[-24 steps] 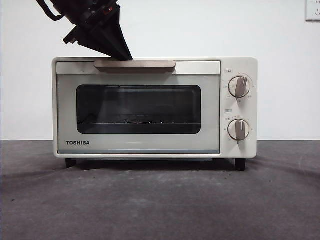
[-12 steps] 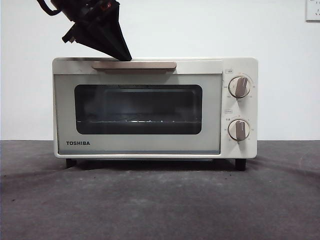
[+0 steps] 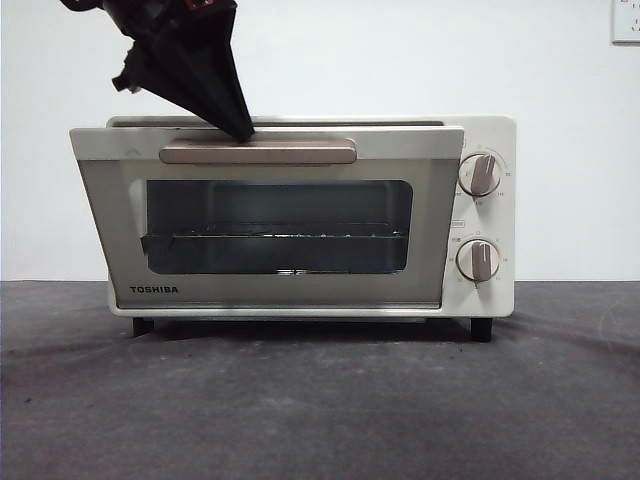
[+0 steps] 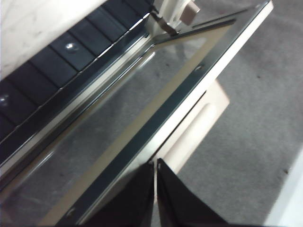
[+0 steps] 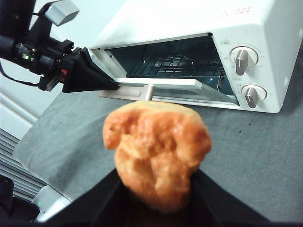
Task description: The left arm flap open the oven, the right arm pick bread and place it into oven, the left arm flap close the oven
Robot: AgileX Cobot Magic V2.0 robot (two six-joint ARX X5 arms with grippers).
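The left gripper (image 3: 240, 130), jaws shut, presses the top edge of the cream-white boxy oven (image 3: 480, 215) door at upper left; the right gripper (image 5: 156, 198) holds the lumpy orange bread (image 5: 157, 153) facing the opening

Bright and even up front, white wall nearly blown out, soft shadow pooling under the oven (image 3: 300, 215) on the dark bench (image 3: 320, 400). Sharp across the whole front view. Close on the left wrist: smeared glare streaks along the door glass (image 4: 118, 123), left claw (image 4: 155, 189) dark and soft. Right wrist: bread (image 5: 156, 153) blurred, well out of focus; oven behind crisp, its top washed white.
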